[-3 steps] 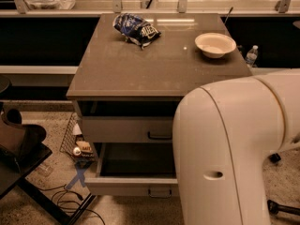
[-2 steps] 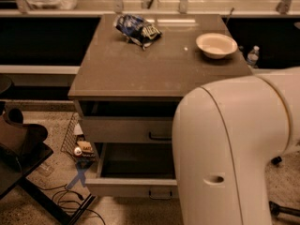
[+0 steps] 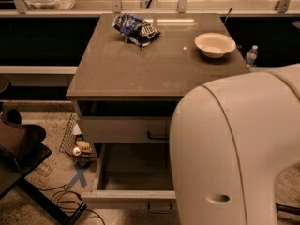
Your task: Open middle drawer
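Robot arm shell [image 3: 197,153]: large, smooth, rounded, cream-white; thin curved seam [image 3: 231,139] runs down it; small oval hole [image 3: 218,198] low on front; gripper out of view

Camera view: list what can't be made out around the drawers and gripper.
- Gripper: not in view; the white arm fills the lower right.
- Middle drawer, pulled out: right part behind the arm.
- Top drawer: right part hidden by the arm.
- Lowest drawer: unseen, under the middle one.
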`<action>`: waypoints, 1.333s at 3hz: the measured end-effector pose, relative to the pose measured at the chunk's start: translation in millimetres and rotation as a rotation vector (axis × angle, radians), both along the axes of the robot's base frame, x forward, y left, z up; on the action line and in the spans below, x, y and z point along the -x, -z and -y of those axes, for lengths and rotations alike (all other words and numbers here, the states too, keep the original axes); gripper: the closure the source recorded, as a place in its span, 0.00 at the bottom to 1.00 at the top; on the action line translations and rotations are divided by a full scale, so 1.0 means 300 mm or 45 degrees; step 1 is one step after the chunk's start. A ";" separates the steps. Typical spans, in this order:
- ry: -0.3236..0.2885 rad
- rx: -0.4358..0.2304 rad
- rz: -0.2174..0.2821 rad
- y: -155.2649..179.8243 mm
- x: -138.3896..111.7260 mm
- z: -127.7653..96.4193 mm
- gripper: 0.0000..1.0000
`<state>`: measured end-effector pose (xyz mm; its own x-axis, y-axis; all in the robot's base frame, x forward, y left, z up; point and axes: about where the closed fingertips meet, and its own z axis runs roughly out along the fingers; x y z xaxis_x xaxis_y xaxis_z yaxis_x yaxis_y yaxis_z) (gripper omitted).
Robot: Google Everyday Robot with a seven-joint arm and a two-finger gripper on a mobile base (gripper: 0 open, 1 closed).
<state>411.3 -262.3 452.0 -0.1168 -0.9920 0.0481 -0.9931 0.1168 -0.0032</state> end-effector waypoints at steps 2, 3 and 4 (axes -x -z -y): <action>0.077 0.244 -0.217 -0.192 0.347 0.064 1.00; 0.082 0.229 -0.206 -0.186 0.343 0.069 1.00; 0.092 0.179 -0.152 -0.168 0.305 0.081 1.00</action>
<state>319.9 -286.8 502.5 -0.1729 -0.9637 0.2033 -0.9764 0.1948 0.0930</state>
